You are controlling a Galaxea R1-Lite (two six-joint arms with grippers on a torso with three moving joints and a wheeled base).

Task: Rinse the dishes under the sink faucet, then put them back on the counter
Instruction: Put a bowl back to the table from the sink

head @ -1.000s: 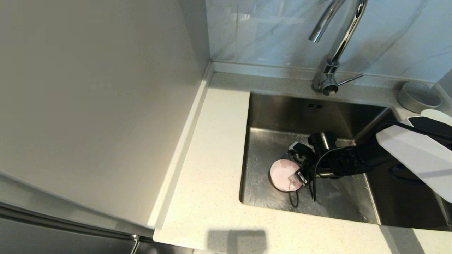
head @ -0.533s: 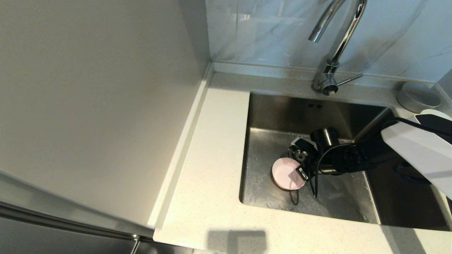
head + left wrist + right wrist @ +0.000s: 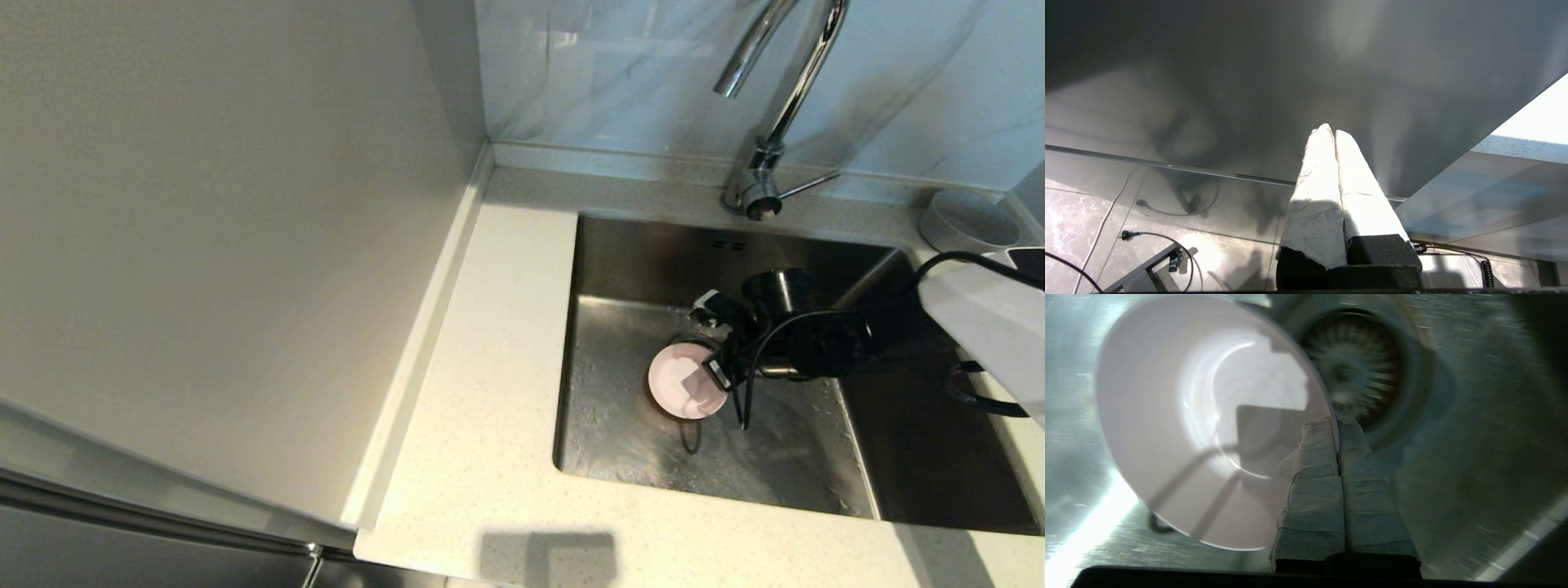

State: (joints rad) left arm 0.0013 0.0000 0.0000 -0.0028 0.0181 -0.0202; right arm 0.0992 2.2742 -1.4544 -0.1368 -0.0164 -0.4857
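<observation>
Off-white speckled stone makes up the worktop (image 3: 490, 343), which wraps the left and near sides of the sink (image 3: 620, 433) and carries a low raised edge along the back wall. Set into it, the brushed steel sink is a deep square basin whose round drain strainer (image 3: 1359, 371) lies on its floor. Behind the basin rises the chrome gooseneck faucet (image 3: 784, 98), its thin lever pointing out to the side at the base. No water shows at the spout.

Reaching in from the right, the robot's right arm ends in the right hand (image 3: 709, 385), low inside the sink. Its taped fingers (image 3: 1363, 490) are pressed together on the rim of the pale pink bowl (image 3: 679, 389), one finger inside the wall and one outside. That bowl hangs tilted just above the sink floor, beside and partly over the strainer, opening turned up toward the head camera.

A light grey-white bowl (image 3: 967, 220) sits on the worktop at the back right corner, well apart from the pink one.

Down beside a grey cabinet front, the left hand (image 3: 1334, 136) is parked with its fingers closed on nothing.
</observation>
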